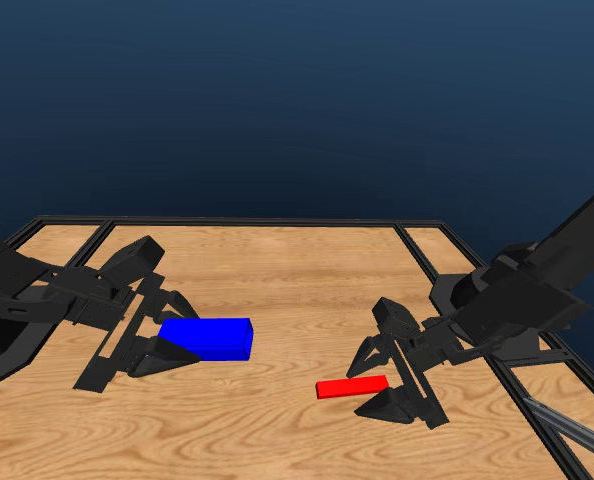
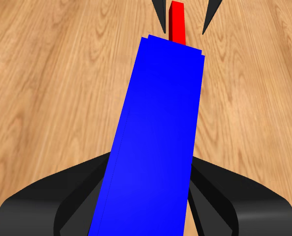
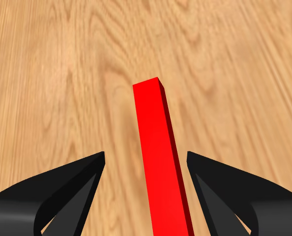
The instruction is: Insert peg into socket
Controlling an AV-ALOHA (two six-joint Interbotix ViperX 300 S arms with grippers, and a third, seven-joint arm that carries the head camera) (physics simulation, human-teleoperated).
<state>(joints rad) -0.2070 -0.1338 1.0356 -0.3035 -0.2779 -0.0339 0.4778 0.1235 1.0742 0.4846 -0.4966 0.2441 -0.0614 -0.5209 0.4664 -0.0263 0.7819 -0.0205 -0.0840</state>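
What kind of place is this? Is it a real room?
Probably not a real room: it looks like a computer-made robot test bench. A framed wooden table floats against plain dark blue, and on it lies only a red bar, between a black gripper's open jaws, while another gripper holds a blue block off the table.

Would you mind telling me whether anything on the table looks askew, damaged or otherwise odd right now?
Nothing stands out. The red peg lies flat on the wooden table and the blue socket is held off it by the left gripper, both intact and apart from each other.
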